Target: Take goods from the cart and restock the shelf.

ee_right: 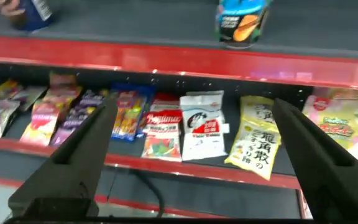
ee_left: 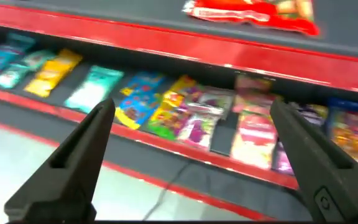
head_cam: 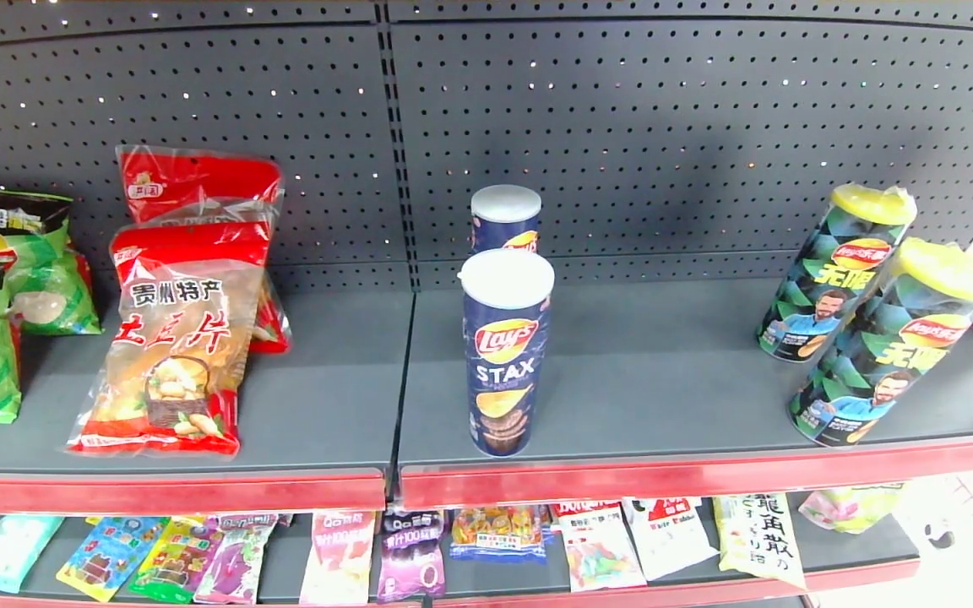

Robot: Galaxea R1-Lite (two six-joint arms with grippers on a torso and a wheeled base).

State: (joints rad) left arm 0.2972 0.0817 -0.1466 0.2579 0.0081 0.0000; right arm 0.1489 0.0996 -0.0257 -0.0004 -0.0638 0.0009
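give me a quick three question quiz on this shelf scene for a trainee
1. True or false: the left end effector and the right end effector are both open and empty.
2. How many blue canisters stand on the upper shelf? A one, B two, C four.
3. Fill in: the green canisters have ___ lids.
Key: 1 true; 2 B; 3 yellow.
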